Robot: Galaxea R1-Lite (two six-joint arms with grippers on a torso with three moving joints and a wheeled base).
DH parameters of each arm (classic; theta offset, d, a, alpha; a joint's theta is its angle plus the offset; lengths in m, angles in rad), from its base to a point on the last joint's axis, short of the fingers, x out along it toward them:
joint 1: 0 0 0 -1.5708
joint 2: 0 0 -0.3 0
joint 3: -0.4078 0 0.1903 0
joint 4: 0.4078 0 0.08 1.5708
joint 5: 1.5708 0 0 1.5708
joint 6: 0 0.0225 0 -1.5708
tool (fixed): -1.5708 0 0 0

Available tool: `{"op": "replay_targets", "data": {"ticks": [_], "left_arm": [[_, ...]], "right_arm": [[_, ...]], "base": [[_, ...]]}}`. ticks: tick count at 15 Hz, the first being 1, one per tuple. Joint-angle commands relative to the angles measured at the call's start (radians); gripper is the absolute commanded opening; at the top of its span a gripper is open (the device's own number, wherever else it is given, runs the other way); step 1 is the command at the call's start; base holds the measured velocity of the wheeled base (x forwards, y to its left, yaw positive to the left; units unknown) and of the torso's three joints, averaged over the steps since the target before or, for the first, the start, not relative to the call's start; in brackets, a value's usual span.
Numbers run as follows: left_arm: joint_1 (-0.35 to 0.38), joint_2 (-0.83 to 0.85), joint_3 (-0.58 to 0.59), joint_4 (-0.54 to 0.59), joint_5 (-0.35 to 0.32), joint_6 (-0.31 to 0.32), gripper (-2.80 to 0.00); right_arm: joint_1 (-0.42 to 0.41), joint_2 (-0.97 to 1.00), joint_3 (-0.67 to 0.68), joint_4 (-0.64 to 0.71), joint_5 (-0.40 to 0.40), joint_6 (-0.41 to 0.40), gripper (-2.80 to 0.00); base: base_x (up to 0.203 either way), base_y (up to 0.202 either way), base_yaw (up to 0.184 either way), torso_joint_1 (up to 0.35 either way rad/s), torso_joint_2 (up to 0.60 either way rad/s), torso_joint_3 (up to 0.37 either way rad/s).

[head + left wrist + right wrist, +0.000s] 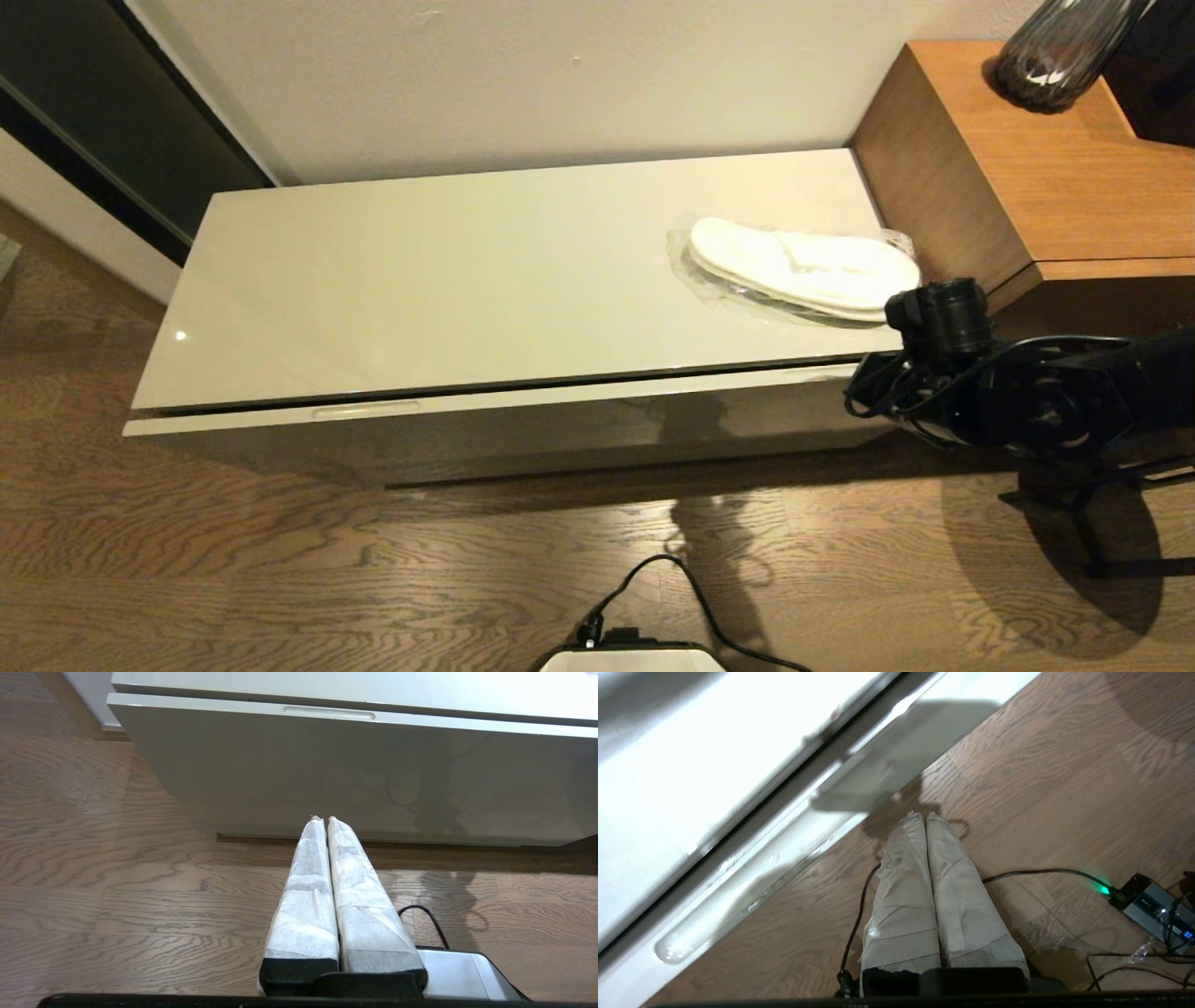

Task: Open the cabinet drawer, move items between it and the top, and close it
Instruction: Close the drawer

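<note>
The cabinet drawer [523,420] runs the width of the low cabinet, its front a little proud of the top [467,271], with a thin dark gap between them. A handle recess [366,409] shows near its left end. The clear-wrapped white slippers [803,271] lie on the top at the right. The food bag is out of view. My right gripper [923,816] is shut and empty over the floor, just off the drawer front near its right handle recess [691,942]. My left gripper [325,820] is shut and empty, low before the drawer front [355,774].
A taller brown wooden block [1027,159] with a dark glass vase [1055,51] stands right of the cabinet. The right arm [1018,397] hangs by the cabinet's right front corner. Cables and a power box [1153,907] lie on the wooden floor.
</note>
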Motion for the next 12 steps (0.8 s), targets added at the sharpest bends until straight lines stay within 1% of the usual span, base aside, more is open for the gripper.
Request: {"op": "replay_targets", "data": {"ticks": [1, 5, 6, 8, 10, 12], "left_arm": [[0.000, 0.001, 0.000, -0.001, 0.000, -0.001, -2.80], [0.000, 0.001, 0.000, -0.001, 0.001, -0.001, -2.80], [0.000, 0.001, 0.000, -0.001, 0.001, -0.001, -2.80], [0.000, 0.001, 0.000, -0.001, 0.000, -0.001, -2.80], [0.000, 0.001, 0.000, -0.001, 0.001, -0.001, -2.80], [0.000, 0.001, 0.000, -0.001, 0.001, -0.001, -2.80]], "right_arm": [[-0.010, -0.051, -0.006, 0.019, -0.003, 0.002, -2.80], [-0.012, -0.188, 0.031, 0.108, -0.004, 0.006, -2.80], [-0.011, -0.249, 0.054, 0.137, -0.004, 0.007, -2.80], [-0.011, -0.436, 0.099, 0.230, -0.009, 0.010, -2.80], [-0.011, -0.680, 0.114, 0.409, -0.014, 0.011, -2.80], [-0.017, -0.954, 0.080, 0.696, -0.019, 0.008, -2.80]], "base": [[0.000, 0.000, 0.000, 0.000, 0.00, 0.000], [0.000, 0.000, 0.000, 0.000, 0.00, 0.000], [0.000, 0.000, 0.000, 0.000, 0.00, 0.000], [0.000, 0.000, 0.000, 0.000, 0.00, 0.000], [0.000, 0.000, 0.000, 0.000, 0.00, 0.000], [0.000, 0.000, 0.000, 0.000, 0.00, 0.000]]}}
